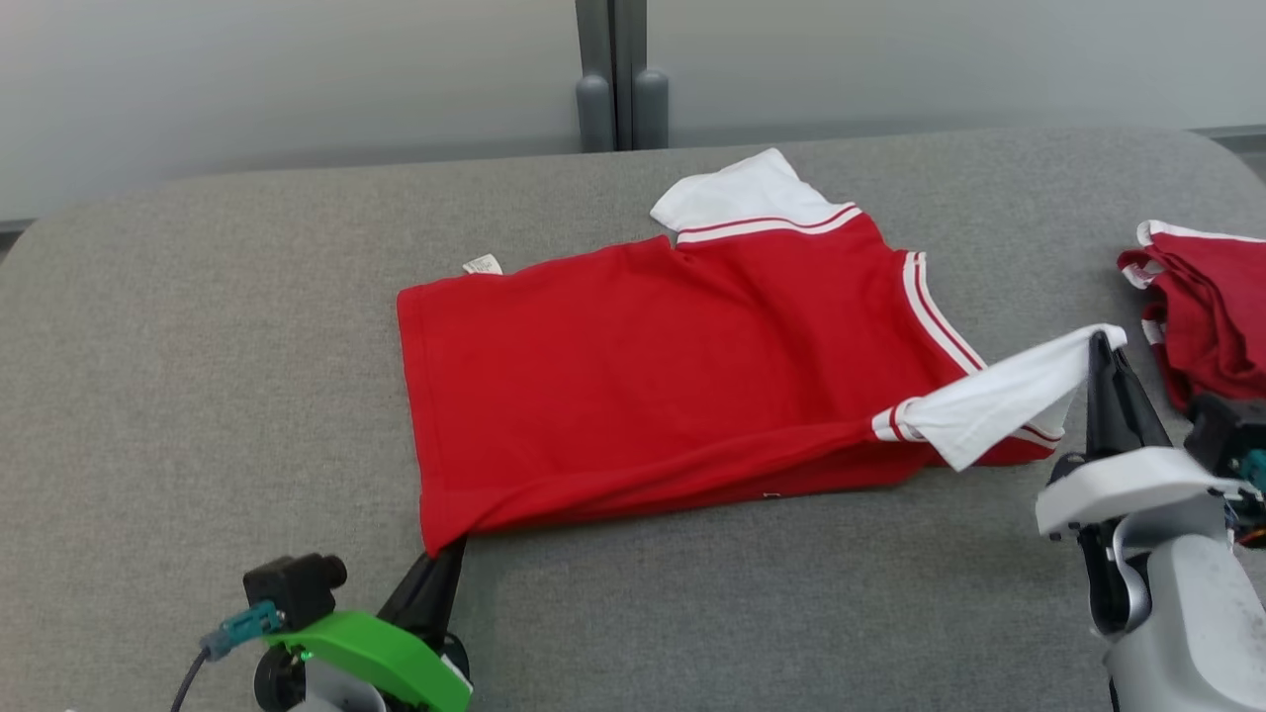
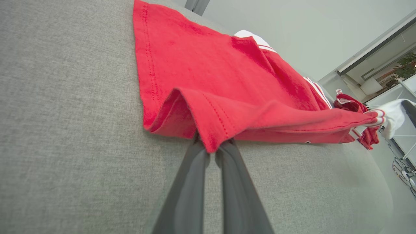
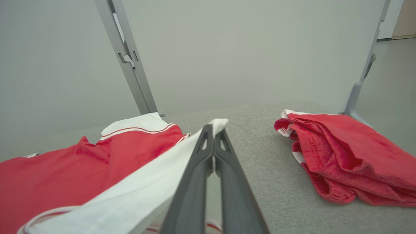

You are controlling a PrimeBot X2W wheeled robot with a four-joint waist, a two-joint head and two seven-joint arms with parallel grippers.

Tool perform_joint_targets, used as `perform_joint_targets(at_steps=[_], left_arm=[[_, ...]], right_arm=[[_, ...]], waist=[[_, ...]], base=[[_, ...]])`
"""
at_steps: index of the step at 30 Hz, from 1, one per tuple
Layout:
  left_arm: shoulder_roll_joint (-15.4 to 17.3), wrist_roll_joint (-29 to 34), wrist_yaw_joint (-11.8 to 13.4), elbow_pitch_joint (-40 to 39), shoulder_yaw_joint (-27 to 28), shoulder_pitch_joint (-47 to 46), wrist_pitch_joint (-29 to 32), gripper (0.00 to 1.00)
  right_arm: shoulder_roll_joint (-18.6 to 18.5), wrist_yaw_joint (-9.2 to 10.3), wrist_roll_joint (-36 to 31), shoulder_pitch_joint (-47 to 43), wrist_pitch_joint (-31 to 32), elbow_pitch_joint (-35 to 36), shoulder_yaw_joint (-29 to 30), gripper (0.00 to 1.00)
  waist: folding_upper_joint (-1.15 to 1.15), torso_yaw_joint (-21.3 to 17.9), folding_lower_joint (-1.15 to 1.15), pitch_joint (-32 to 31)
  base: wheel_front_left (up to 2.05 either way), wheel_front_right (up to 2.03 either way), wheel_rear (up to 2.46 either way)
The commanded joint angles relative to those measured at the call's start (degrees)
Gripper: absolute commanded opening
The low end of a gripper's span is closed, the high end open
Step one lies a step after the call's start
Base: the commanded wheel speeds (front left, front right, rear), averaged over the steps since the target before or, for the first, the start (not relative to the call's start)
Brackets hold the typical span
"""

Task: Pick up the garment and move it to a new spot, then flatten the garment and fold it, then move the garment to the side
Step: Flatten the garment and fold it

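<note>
Grey worktop (image 1: 198,346) bears red garment (image 1: 643,376), long axis running between both jaws; left jaws clamp hem corner (image 1: 435,534), right jaws clamp white sleeve (image 1: 999,400).

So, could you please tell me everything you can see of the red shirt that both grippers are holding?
The red shirt is cloth with white, red-striped sleeves, a stitched hem and a small white label at its far edge. It lies mostly flat on the grey padded surface, its near edge lifted. The left gripper pinches its near hem corner; the right gripper pinches one white sleeve, drawn taut.
</note>
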State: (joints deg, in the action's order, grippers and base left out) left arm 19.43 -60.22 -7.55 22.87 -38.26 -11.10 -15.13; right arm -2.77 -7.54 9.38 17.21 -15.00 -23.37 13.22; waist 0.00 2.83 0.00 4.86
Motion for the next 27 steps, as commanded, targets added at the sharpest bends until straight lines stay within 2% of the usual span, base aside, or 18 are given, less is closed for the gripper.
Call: perform_joint_targets(at_steps=[1,12,13,14,15,17,19,22,27], left_arm=[[0.7,-0.4,0.2,0.0,-0.5,-2.3,0.0,0.00],[1.1,-3.0,0.2,2.4,-4.5,-12.8,0.0,0.00],[1.0,-2.9,0.2,2.9,-4.6,-13.2,0.0,0.00],[0.8,-2.8,0.2,3.4,-4.6,-13.4,0.0,0.76],[0.6,-2.6,0.2,4.0,-4.9,-13.5,0.0,1.00],[0.4,-1.8,0.2,5.1,-4.0,-13.5,0.0,1.00],[0.1,-0.1,0.2,6.2,-0.7,-12.8,0.0,1.00],[-1.2,7.5,0.2,6.8,5.7,-10.4,0.0,1.00],[-4.3,20.2,0.2,5.0,15.8,-5.4,0.0,1.00]], right_arm=[[-0.3,0.12,-1.3,2.2,-0.2,-1.3,0.0,0.00],[-0.3,0.12,-11.0,16.1,-0.2,-10.6,2.5,0.00],[-0.3,0.12,-11.5,16.6,-0.2,-11.3,3.1,0.09],[-0.3,0.12,-12.0,17.2,-0.2,-11.9,3.5,1.00],[-0.3,0.12,-12.1,17.6,-0.2,-11.9,3.6,1.00],[-0.3,0.12,-12.6,17.2,-0.2,-11.0,3.6,1.00],[-0.3,0.12,-13.1,15.6,-0.2,-8.9,3.4,1.00],[-0.3,0.11,-15.2,12.2,-0.2,-2.9,1.7,1.00],[-0.3,0.11,-13.3,5.8,-0.2,2.8,1.0,1.00]], waist=[[0.00,1.4,0.00,3.6],[0.00,2.8,0.00,10.4],[0.00,2.8,0.00,10.6],[0.00,2.9,0.00,10.8],[0.00,3.0,0.00,10.8],[0.00,3.1,0.00,10.7],[0.00,3.1,0.00,10.3],[0.00,3.1,0.00,9.1],[0.00,2.7,0.00,6.5]], base=[[0.00,0.00,0.00],[0.00,0.00,0.00],[0.00,0.00,0.00],[0.00,0.00,0.00],[0.00,0.00,0.00],[0.00,0.00,0.00],[0.00,0.00,0.00],[0.00,0.00,0.00],[0.00,0.00,0.00]])
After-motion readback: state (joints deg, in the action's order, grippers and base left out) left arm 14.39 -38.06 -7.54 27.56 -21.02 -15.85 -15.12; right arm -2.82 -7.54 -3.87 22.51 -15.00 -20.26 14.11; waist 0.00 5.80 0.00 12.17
